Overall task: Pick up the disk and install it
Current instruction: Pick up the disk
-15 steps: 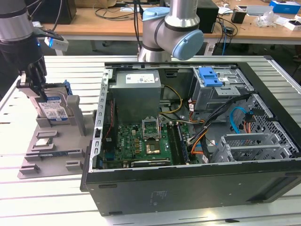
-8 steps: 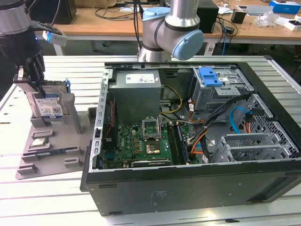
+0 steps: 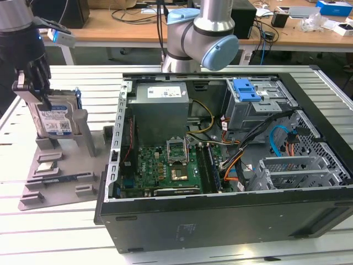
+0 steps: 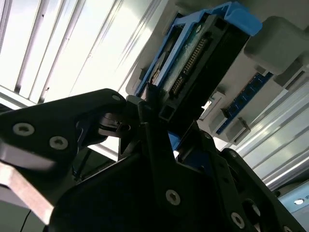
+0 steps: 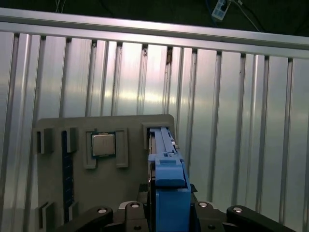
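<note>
One disk (image 3: 53, 118) to find: where does it stand?

On edge, label facing out, in the upright stand of the grey fixture (image 3: 60, 176) at the exterior view's far left. Its blue carrier rail runs along the edge in both wrist views (image 5: 166, 183) (image 4: 193, 72).

And the gripper (image 3: 33, 88)?

It comes down from above onto the disk's upper end. The fingers are closed in on the two flat sides, so it has hold of the disk. In the first wrist view the blue rail sits tight between them.

Anything else on that fixture?

Yes, a processor chip (image 5: 103, 144) lies flat in a square pocket just beside the disk's slot.

Where is the computer case (image 3: 220, 221)?

To the exterior view's right of the fixture, lying on its side with the panel off, on the same slatted metal table (image 3: 55, 237). Inside it, the power-supply box (image 3: 160, 105) is at the far left, and the blue bracket (image 3: 245, 89) tops the drive cage at the far right, well apart from the disk.
</note>
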Controlling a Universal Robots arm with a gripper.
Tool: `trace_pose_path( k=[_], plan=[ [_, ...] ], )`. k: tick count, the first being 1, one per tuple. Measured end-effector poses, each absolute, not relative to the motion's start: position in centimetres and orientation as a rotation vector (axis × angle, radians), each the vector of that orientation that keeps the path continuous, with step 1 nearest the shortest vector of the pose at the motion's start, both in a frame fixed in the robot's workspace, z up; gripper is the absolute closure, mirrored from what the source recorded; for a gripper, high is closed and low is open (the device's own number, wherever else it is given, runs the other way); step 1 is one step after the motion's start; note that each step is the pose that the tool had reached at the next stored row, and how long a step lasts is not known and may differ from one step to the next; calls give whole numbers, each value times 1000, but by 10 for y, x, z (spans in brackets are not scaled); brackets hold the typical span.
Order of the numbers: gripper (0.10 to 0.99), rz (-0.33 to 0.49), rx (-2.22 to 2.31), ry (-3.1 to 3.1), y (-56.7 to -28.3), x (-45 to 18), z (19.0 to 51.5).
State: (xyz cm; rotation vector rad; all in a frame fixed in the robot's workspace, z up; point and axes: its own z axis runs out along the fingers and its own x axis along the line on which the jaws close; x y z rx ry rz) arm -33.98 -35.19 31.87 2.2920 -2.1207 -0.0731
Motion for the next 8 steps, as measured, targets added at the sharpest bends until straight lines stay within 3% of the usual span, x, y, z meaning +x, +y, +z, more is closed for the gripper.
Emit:
trace_pose_path(
  k=[8],
  plan=[
    [722,-73,2292,-2121,-345,-340,361]
  ],
)
